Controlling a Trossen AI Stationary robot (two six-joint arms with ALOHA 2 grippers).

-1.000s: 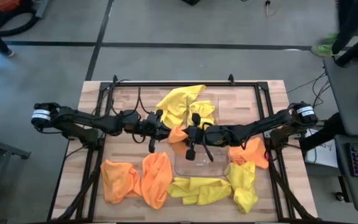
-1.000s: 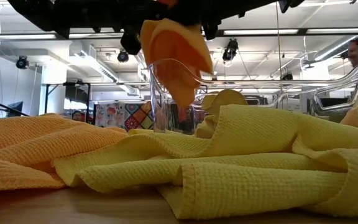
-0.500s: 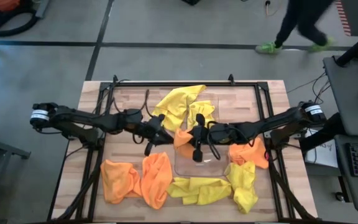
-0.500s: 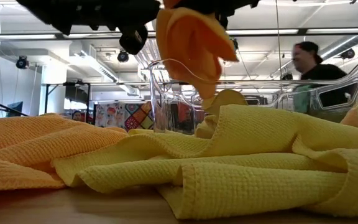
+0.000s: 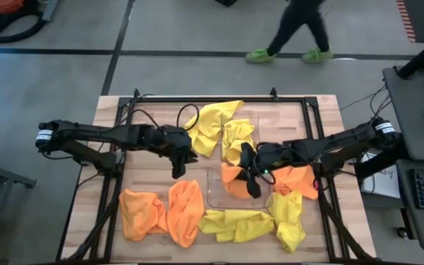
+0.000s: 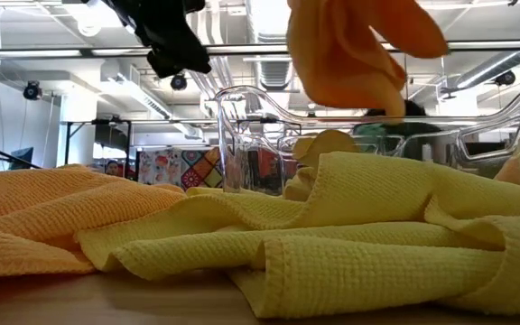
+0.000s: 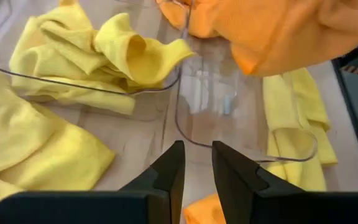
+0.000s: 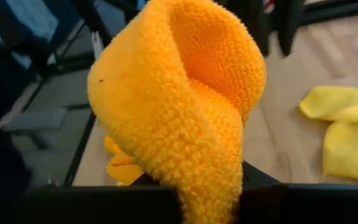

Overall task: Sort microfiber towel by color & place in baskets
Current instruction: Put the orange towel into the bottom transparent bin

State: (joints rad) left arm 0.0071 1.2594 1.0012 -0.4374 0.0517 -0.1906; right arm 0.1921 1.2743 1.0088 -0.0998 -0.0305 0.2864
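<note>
Towels (image 5: 234, 224) litter the wooden table (image 5: 146, 180); a person (image 5: 289, 29) walks beyond.

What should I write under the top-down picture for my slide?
Right gripper holds an orange towel over the near basket; left gripper waits beside it.

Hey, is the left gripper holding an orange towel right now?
No, the left gripper holds nothing, its fingers slightly apart over the table, while the orange towel hangs from the right gripper above the near basket.
</note>
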